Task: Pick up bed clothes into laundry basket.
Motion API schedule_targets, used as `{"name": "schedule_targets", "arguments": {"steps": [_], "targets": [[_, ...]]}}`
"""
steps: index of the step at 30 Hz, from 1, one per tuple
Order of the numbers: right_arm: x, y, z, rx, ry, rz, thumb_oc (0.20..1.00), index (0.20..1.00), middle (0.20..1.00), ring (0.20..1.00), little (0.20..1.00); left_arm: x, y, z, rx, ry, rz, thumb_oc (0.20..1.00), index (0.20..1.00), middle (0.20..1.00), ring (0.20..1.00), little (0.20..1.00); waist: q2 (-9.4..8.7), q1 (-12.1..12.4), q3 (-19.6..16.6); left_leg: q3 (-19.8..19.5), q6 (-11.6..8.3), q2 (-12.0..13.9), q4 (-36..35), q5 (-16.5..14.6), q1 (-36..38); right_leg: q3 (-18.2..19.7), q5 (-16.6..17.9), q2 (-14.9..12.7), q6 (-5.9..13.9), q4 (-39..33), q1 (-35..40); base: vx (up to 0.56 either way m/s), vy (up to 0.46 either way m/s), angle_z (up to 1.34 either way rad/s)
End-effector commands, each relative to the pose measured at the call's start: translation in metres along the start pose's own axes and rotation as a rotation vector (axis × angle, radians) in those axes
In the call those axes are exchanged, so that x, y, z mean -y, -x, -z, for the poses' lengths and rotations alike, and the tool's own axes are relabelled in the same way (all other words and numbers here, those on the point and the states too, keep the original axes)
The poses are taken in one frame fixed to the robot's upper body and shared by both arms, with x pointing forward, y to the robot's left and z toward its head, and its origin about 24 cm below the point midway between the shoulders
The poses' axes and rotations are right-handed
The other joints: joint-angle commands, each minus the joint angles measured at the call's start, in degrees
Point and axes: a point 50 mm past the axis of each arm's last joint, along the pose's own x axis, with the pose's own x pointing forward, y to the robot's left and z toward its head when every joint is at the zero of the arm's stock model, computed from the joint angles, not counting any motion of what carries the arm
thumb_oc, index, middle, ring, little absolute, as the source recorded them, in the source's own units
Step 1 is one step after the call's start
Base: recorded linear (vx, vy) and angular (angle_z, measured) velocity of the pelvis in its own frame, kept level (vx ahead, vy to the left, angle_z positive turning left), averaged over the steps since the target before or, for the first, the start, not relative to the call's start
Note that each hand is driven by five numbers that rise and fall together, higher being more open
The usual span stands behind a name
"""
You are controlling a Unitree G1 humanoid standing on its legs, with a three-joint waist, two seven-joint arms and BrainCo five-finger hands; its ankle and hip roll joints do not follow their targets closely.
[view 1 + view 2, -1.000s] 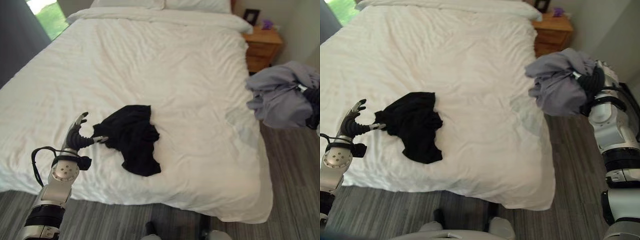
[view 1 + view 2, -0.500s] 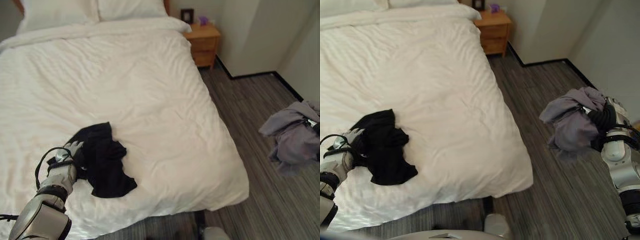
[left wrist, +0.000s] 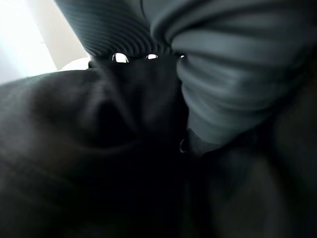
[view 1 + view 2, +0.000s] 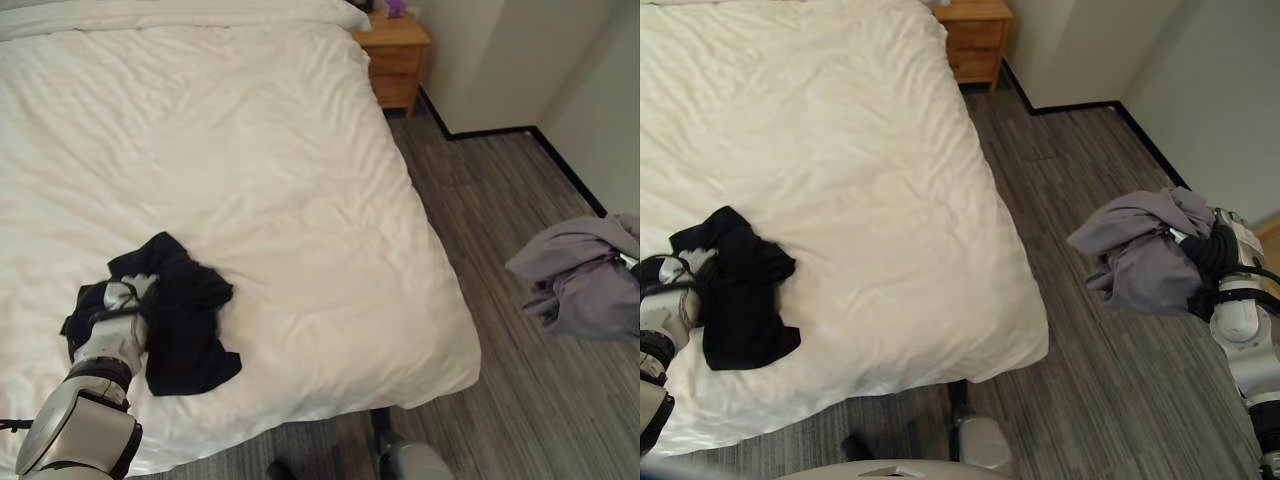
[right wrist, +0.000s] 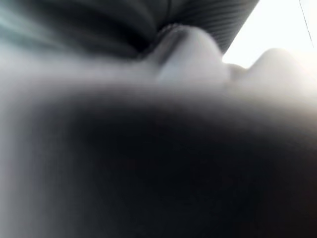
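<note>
Soft, even daylight fills the room, and the white bed [image 4: 250, 160] reads bright without blown-out glare; its wrinkles cast only faint, shallow shading. The black garment [image 4: 175, 320] is so dark that its folds barely separate. The grey-striped floor [image 4: 520, 220] is dimmer, with a soft shadow under the bed's near edge. The grey garment [image 4: 1145, 250] shows gentle shading in its folds. Both eye views are fairly sharp. The left wrist view is very dark and close, with a bright washed-out patch in one corner. The right wrist view is heavily blurred, possibly cloth pressed against the lens, with a similar overexposed corner.
</note>
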Motion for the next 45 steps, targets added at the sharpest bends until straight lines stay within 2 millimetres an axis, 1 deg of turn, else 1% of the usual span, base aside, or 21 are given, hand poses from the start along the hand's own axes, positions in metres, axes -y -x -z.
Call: {"name": "schedule_targets", "arguments": {"steps": [1, 6, 10, 11, 12, 13, 15, 16, 17, 21, 26, 28, 29, 30, 31, 33, 34, 36, 39, 41, 45], "targets": [[0.026, -0.004, -0.008, 0.019, -0.063, 0.156, 0.200, 0.200, 0.200, 0.200, 0.200, -0.052, 0.000, 0.000, 0.044, 0.264, -0.295, 0.200, 0.200, 0.200, 0.200, 0.200, -0.38, 0.96, -1.20, -3.33, -0.99, 0.77, 0.67, -2.20, 0.70, -2.90, -2.24, -7.02, 8.97, 0.76, 4.19, -0.01, 0.096, 0.19], [0.004, 0.037, 0.014, -0.096, -0.100, 0.142, 0.200, 0.200, 0.200, 0.200, 0.200, -0.087, 0.035, -0.043, 0.295, 0.729, -0.582, 0.200, 0.200, 0.200, 0.200, 0.200, -0.43, -1.62, -1.57, -2.50, -0.12, -0.56, 0.67, -1.59, 0.52, -1.67, 1.26, -8.17, 9.30, 0.76, 3.62, -0.08, 0.037, 0.01], [-0.017, 0.058, 0.017, -0.150, -0.189, 0.122, 0.200, 0.200, 0.200, 0.200, 0.200, -0.080, 0.059, -0.073, 0.424, 1.001, -0.609, 0.200, 0.200, 0.200, 0.200, 0.200, 0.55, -4.64, -0.09, -1.64, 0.94, 0.16, 0.67, -1.59, 0.88, 3.12, 1.70, -8.09, 9.13, 1.96, 3.21, -0.15, -0.009, -0.04], [-0.029, 0.058, 0.006, -0.127, -0.267, 0.113, 0.200, 0.200, 0.200, 0.200, 0.200, -0.065, 0.068, -0.078, 0.425, 1.109, -0.561, 0.200, 0.200, 0.200, 0.200, 0.200, 1.56, -3.10, 0.92, 0.16, 0.96, 1.20, 0.67, -1.77, 1.64, -2.69, -1.95, -9.38, 7.74, 4.88, 4.26, -0.33, -0.030, -0.32], [-0.028, 0.059, 0.005, -0.127, -0.264, 0.111, 0.200, 0.200, 0.200, 0.200, 0.200, -0.064, 0.070, -0.077, 0.424, 1.111, -0.558, 0.200, 0.200, 0.200, 0.200, 0.200, 1.68, -3.05, 1.08, 0.30, 0.81, 1.39, 0.67, -1.80, 2.04, -2.63, -2.43, -9.22, 7.57, 5.41, 4.35, -0.26, 0.004, -1.03], [-0.033, 0.060, 0.001, -0.115, -0.286, 0.101, 0.200, 0.200, 0.200, 0.200, 0.200, -0.050, 0.077, -0.076, 0.400, 1.135, -0.502, 0.200, 0.200, 0.200, 0.200, 0.200, 2.02, -2.09, 1.42, 2.76, 0.59, 2.15, 0.67, -0.82, 2.76, -7.49, -3.94, -10.43, 6.59, 7.43, 5.51, -0.21, -0.045, -1.45], [-0.042, 0.060, -0.014, -0.068, -0.329, 0.074, 0.200, 0.200, 0.200, 0.200, 0.200, -0.019, 0.092, -0.077, 0.353, 1.204, -0.369, 0.200, 0.200, 0.200, 0.200, 0.200, 2.08, -0.39, 0.85, 8.07, 0.49, 3.22, 0.93, 0.81, 3.62, -16.20, -4.15, -13.43, 5.98, 9.92, 8.30, -0.31, -0.117, -1.73], [-0.049, 0.056, -0.032, 0.000, -0.375, 0.053, 0.200, 0.200, 0.200, 0.200, 0.200, 0.002, 0.106, -0.081, 0.325, 1.301, -0.277, 0.200, 0.200, 0.200, 0.200, 0.200, 2.02, 1.68, -0.31, 12.48, 0.36, 4.55, 1.27, 2.22, 3.86, -24.29, -2.58, -16.44, 6.26, 10.69, 11.17, -0.21, -0.134, -1.92], [-0.049, 0.058, -0.031, -0.003, -0.369, 0.045, 0.200, 0.200, 0.200, 0.200, 0.200, 0.003, 0.108, -0.079, 0.321, 1.306, -0.267, 0.200, 0.200, 0.200, 0.200, 0.200, 2.02, 1.96, -0.54, 12.97, 0.20, 4.49, 1.18, 2.27, 4.42, -24.00, -2.30, -16.34, 6.34, 10.24, 11.51, -0.19, -0.208, -1.72], [-0.068, 0.054, -0.060, 0.091, -0.445, -0.024, 0.200, 0.200, 0.200, 0.200, 0.200, 0.044, 0.129, -0.094, 0.294, 1.374, -0.004, 0.200, 0.200, 0.200, 0.200, 0.200, 2.12, 5.41, -2.02, 20.54, -1.01, 6.44, 1.70, 4.32, 7.65, -34.04, -0.34, -17.84, 6.81, 8.62, 14.77, -0.06, -0.240, -2.47], [-0.070, 0.057, -0.071, 0.148, -0.489, -0.068, 0.200, 0.200, 0.200, 0.200, 0.200, 0.065, 0.135, -0.116, 0.343, 1.354, 0.184, 0.200, 0.200, 0.200, 0.200, 0.200, 4.00, 4.33, -1.57, 22.64, -5.22, 12.92, 10.57, 7.65, 8.31, -28.38, -7.25, -10.46, 3.61, 1.84, 14.99, 0.06, -0.391, -1.00], [-0.071, 0.051, -0.086, 0.229, -0.479, -0.097, 0.200, 0.200, 0.200, 0.200, 0.200, 0.068, 0.133, -0.119, 0.325, 1.369, 0.173, 0.200, 0.200, 0.200, 0.200, 0.200, 4.85, 6.39, 0.80, 13.45, -7.13, 15.86, 19.79, 12.34, 5.85, -24.69, -9.96, -6.67, 1.46, 1.27, 15.28, 0.11, -0.354, -1.15], [-0.073, 0.050, -0.090, 0.247, -0.462, -0.114, 0.200, 0.200, 0.200, 0.200, 0.200, 0.069, 0.133, -0.121, 0.318, 1.383, 0.167, 0.200, 0.200, 0.200, 0.200, 0.200, 4.46, 7.58, 1.70, 6.35, -6.49, 14.66, 22.50, 11.05, 3.67, -22.43, -10.83, -5.89, 0.70, 1.17, 15.50, 0.06, -0.246, -1.43], [-0.072, 0.049, -0.090, 0.247, -0.462, -0.113, 0.200, 0.200, 0.200, 0.200, 0.200, 0.068, 0.132, -0.121, 0.319, 1.383, 0.165, 0.200, 0.200, 0.200, 0.200, 0.200, 4.55, 7.39, 1.73, 6.01, -6.47, 14.91, 23.06, 10.83, 3.19, -22.66, -10.88, -5.81, 0.60, 1.17, 15.45, 0.08, -0.233, -1.70], [-0.078, 0.050, -0.097, 0.280, -0.445, -0.154, 0.200, 0.200, 0.200, 0.200, 0.200, 0.074, 0.135, -0.120, 0.268, 1.431, 0.145, 0.200, 0.200, 0.200, 0.200, 0.200, 3.92, 9.43, 2.76, -7.45, -3.34, 9.56, 25.96, 4.61, 0.55, -17.23, -11.49, -4.76, 0.28, 1.17, 14.61, 0.07, -0.198, -1.23], [-0.085, 0.051, -0.104, 0.308, -0.443, -0.191, 0.200, 0.200, 0.200, 0.200, 0.200, 0.078, 0.139, -0.118, 0.234, 1.463, 0.139, 0.200, 0.200, 0.200, 0.200, 0.200, 3.55, 11.54, 3.24, -15.34, -0.38, 4.42, 27.34, 2.69, -1.59, -12.26, -10.73, -3.88, -0.42, 1.52, 13.43, 0.10, -0.146, -1.26], [-0.085, 0.051, -0.104, 0.308, -0.443, -0.191, 0.200, 0.200, 0.200, 0.200, 0.200, 0.078, 0.139, -0.118, 0.233, 1.463, 0.140, 0.200, 0.200, 0.200, 0.200, 0.200, 3.58, 11.55, 3.21, -15.32, -0.35, 4.46, 27.51, 2.55, -1.66, -12.23, -10.75, -3.87, -0.39, 1.55, 13.40, 0.19, -0.056, -2.26], [-0.093, 0.050, -0.115, 0.353, -0.428, -0.236, 0.200, 0.200, 0.200, 0.200, 0.200, 0.085, 0.145, -0.121, 0.201, 1.509, 0.165, 0.200, 0.200, 0.200, 0.200, 0.200, 4.00, 13.53, 3.69, -21.29, 0.94, -0.77, 24.41, -0.75, -3.65, -6.39, -11.24, -2.45, -0.25, 1.52, 13.96, 0.27, -0.029, -1.89], [-0.095, 0.050, -0.120, 0.373, -0.421, -0.253, 0.200, 0.200, 0.200, 0.200, 0.200, 0.089, 0.146, -0.124, 0.187, 1.540, 0.189, 0.200, 0.200, 0.200, 0.200, 0.200, 4.01, 14.13, 3.93, -21.71, 1.68, -3.49, 21.54, -2.84, -5.30, -3.08, -11.27, -2.18, 0.28, 1.37, 14.45, 0.19, 0.015, -1.09], [-0.098, 0.051, -0.122, 0.378, -0.415, -0.266, 0.200, 0.200, 0.200, 0.200, 0.200, 0.091, 0.146, -0.132, 0.212, 1.546, 0.235, 0.200, 0.200, 0.200, 0.200, 0.200, 3.96, 15.67, 4.91, -20.69, 2.50, -8.08, 18.71, -1.51, -12.79, -0.12, -12.47, -0.45, -0.34, 0.89, 16.60, 0.30, -0.040, -1.22], [-0.098, 0.049, -0.130, 0.406, -0.411, -0.257, 0.200, 0.200, 0.200, 0.200, 0.200, 0.091, 0.147, -0.141, 0.238, 1.554, 0.274, 0.200, 0.200, 0.200, 0.200, 0.200, 5.67, 17.86, 4.64, -11.86, 1.99, -6.49, 10.78, 4.54, -15.86, 0.44, -16.16, 2.43, -0.65, 0.76, 21.45, 0.41, 0.027, -0.61]]}}
